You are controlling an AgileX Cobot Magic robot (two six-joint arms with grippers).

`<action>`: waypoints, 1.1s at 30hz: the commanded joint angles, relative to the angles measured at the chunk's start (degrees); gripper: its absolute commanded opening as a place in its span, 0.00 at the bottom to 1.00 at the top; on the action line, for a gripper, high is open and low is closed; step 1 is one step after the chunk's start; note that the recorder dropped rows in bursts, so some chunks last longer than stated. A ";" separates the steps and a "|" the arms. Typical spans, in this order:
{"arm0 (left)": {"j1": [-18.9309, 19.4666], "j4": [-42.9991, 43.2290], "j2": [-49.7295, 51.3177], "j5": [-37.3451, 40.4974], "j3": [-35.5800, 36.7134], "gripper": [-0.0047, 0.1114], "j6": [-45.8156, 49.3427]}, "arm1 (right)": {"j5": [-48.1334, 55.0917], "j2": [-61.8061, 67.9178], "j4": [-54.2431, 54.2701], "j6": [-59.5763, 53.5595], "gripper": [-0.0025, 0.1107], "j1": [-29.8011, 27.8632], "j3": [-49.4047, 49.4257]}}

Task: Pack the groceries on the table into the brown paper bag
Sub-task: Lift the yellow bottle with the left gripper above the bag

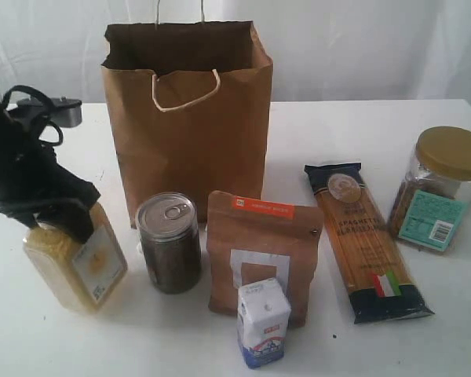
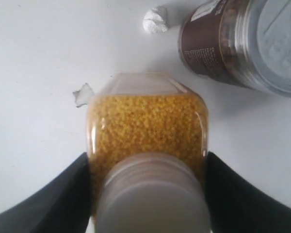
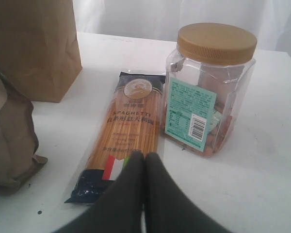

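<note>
My left gripper [image 1: 63, 221] is shut on the yellow-grain bottle [image 1: 74, 265], which hangs tilted over the table's [image 1: 337, 129] left front. In the left wrist view its black fingers [image 2: 72, 194] press both sides of the bottle [image 2: 145, 124] just below the white cap [image 2: 153, 199]. The brown paper bag [image 1: 188, 118] stands open behind. In front of it are the dark can [image 1: 169, 243], the brown pouch [image 1: 259, 251] and the small carton [image 1: 263, 322]. The spaghetti packet [image 1: 365, 243] and gold-lidded jar [image 1: 439, 188] are at the right. My right gripper [image 3: 145, 156] is shut and empty, short of the packet's [image 3: 131, 131] near end.
The can [image 2: 242, 43] stands close beside the held bottle. Two small white scraps [image 2: 155, 22] [image 2: 82, 94] lie on the table near it. The jar [image 3: 211, 92] stands right next to the packet. The bag [image 3: 34, 48] and pouch [image 3: 9, 141] show in the right wrist view.
</note>
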 commanded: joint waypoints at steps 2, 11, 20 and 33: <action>-0.18 3.76 -6.52 5.34 -5.68 0.04 -0.17 | -0.23 0.00 -0.04 -0.03 0.02 -0.01 0.36; -0.18 4.24 -16.49 2.98 -21.04 0.04 -2.65 | -0.23 0.00 -0.04 -0.03 0.02 -0.01 0.36; -0.18 -2.36 -9.83 -14.10 -34.88 0.04 -5.01 | -0.23 0.00 -0.04 -0.03 0.02 -0.01 0.36; 2.59 -11.63 1.18 -22.25 -39.83 0.04 -4.97 | -0.23 0.00 -0.04 -0.03 0.02 -0.01 0.36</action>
